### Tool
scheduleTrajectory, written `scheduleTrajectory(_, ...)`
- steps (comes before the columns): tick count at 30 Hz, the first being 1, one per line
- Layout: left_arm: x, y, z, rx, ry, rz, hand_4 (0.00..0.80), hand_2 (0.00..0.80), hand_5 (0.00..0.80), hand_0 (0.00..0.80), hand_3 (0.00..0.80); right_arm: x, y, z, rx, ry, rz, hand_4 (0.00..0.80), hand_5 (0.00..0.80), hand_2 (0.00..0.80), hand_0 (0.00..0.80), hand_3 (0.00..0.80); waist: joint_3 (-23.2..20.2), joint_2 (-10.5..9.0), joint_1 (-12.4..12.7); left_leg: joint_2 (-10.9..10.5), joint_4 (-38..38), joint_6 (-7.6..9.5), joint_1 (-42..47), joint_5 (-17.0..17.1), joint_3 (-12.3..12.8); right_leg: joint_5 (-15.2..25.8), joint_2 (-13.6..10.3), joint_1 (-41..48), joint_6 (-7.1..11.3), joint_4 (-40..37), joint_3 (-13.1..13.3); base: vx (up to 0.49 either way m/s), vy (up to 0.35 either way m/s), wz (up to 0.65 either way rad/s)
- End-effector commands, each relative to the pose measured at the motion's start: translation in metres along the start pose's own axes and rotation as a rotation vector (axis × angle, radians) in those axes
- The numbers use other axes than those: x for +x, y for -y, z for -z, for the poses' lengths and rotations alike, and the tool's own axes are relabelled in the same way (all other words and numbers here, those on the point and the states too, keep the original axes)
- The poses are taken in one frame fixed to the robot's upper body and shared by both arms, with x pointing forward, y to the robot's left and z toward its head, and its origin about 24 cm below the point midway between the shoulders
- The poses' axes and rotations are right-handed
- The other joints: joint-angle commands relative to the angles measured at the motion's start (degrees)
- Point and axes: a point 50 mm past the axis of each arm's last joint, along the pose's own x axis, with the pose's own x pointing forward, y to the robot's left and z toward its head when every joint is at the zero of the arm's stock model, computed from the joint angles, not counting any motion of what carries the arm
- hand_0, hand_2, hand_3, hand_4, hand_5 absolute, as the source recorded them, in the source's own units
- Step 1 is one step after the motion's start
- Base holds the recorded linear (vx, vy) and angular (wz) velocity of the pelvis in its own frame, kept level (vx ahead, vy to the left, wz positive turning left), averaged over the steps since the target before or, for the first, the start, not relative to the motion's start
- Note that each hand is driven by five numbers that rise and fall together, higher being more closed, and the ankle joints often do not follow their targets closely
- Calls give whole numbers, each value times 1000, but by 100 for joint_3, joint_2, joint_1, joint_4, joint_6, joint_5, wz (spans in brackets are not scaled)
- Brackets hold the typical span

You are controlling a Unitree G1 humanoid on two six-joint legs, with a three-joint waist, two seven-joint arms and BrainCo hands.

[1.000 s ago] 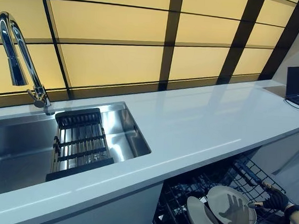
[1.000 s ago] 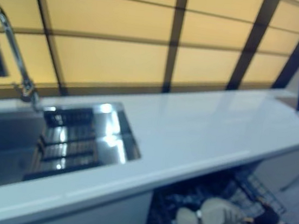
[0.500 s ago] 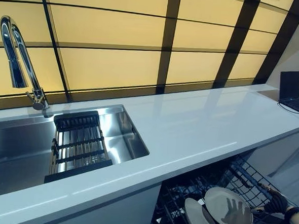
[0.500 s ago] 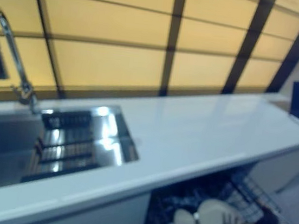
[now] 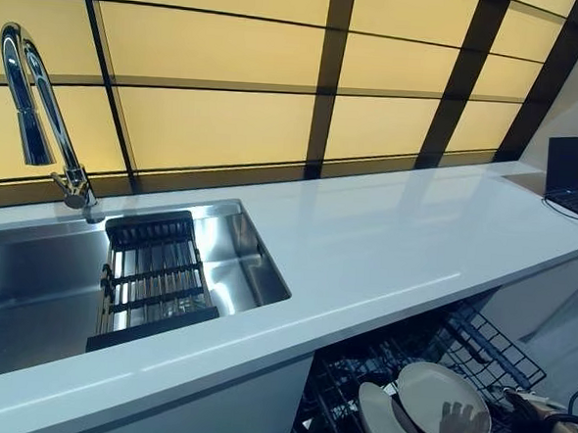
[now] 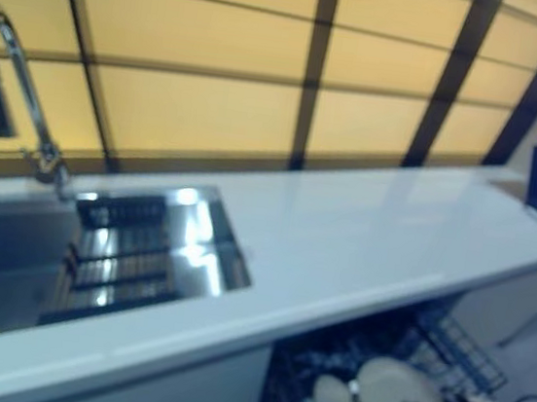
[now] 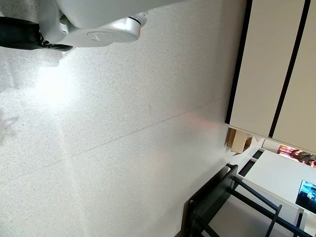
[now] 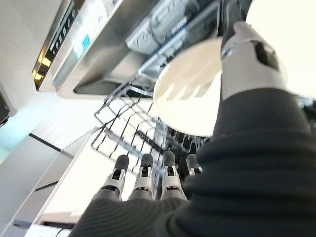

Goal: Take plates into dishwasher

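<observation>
1. Down in the left eye view, two plates stand on edge in the dishwasher rack [image 5: 477,351] below the white surface [image 5: 386,242]; the rear plate [image 5: 442,403] leans behind the front plate [image 5: 379,423], likely so the tines keep them apart. Right hand [image 5: 537,413] sits just beside the rear plate
2. Right eye view shows the same: sink [image 6: 8,247] with its drainer holds no plates, tap [image 6: 11,62] at the back
3. Left wrist view shows mostly floor; that hand is not visible
4. Right wrist view: fingers [image 8: 143,173] straight and released, thumb [image 8: 244,42] near the rear plate's rim, grasping nothing
</observation>
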Motion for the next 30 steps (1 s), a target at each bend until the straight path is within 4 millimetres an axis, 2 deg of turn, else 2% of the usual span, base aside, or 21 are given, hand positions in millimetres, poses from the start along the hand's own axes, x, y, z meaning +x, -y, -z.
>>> scheduleTrajectory(1,6,-8,-33,28,89,-14,0,0,0,0,0,9,30,-12,-26,30,98,0,0,0,0,0,221,-145,240,-126,19,206,114,-469,-269,162,-142,-62,430,15,-29,0,0,0)
scheduleTrajectory(9,7,-3,-36,31,100,3,0,0,0,0,0,18,14,-33,97,83,92,0,0,0,0,0,297,-80,283,-147,19,214,58,-453,-318,149,-159,-95,409,15,-70,-10,-1,2)
scheduleTrajectory(14,8,-1,-36,30,102,10,0,0,0,0,0,21,10,-36,116,82,93,0,0,0,0,0,301,-53,297,-152,19,217,54,-458,-332,131,-164,-89,396,15,-87,0,0,0)
scheduleTrajectory(22,8,-2,-36,33,99,6,0,0,0,0,0,21,13,-32,134,57,106,0,0,0,0,0,286,-72,294,-159,19,219,42,-454,-341,141,-174,-97,407,15,-82,0,0,0)
scheduleTrajectory(30,9,5,-37,36,104,21,0,0,0,0,0,30,-13,-47,226,49,65,0,0,0,0,0,340,-44,361,-166,19,237,11,-437,-382,145,-187,-118,401,15,-104,0,0,0)
